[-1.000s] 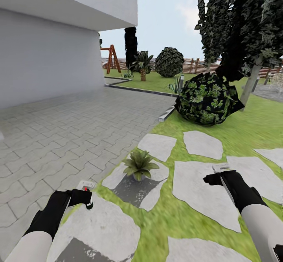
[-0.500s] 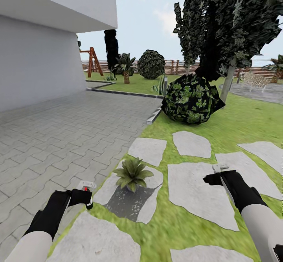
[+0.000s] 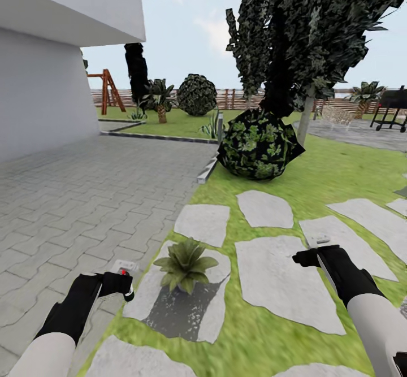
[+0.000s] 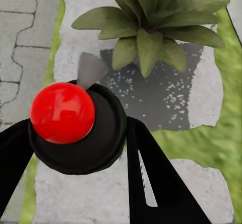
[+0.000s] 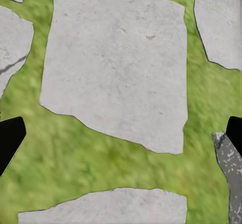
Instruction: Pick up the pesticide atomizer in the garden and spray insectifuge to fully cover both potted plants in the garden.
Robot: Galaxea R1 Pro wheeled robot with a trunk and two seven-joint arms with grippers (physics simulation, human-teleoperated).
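- Head view: both arms are reaching forward, low over the garden path. The left pincer [image 3: 125,286] is hanging above the edge where the grey paving [image 3: 85,196] meets the lawn [image 3: 265,332]; the right pincer [image 3: 310,257] is hanging over a large slab [image 3: 280,281].
- One potted plant [image 3: 183,264], a rosette of pointed leaves, is sitting on a slab between the two arms, nearer the left pincer, with a dark speckled patch of the slab toward the robot.
- Head view is also giving the far scene: a round bush [image 3: 257,145] beyond the slabs, a tree [image 3: 305,32] behind it, a house wall [image 3: 39,94] at left, a wooden fence [image 3: 237,99] and a swing frame [image 3: 108,90] at the back.
- Left wrist view is adding close detail: the plant [image 4: 148,27] is lying just ahead of the left pincer [image 4: 83,133], on the slab [image 4: 201,98]. A red ball [image 4: 62,112] seated in a black round cup is covering the space between the fingers. Whether this pincer is released or clenched: cannot tell.
- Right wrist view: the two dark fingertips [image 5: 10,141] are sitting at opposite edges of the picture, wide apart, with nothing between them; right pincer released. Below it lie a slab [image 5: 118,68] and grass [image 5: 111,163].
- Forearms are white, wrists black; both are angled slightly inward.
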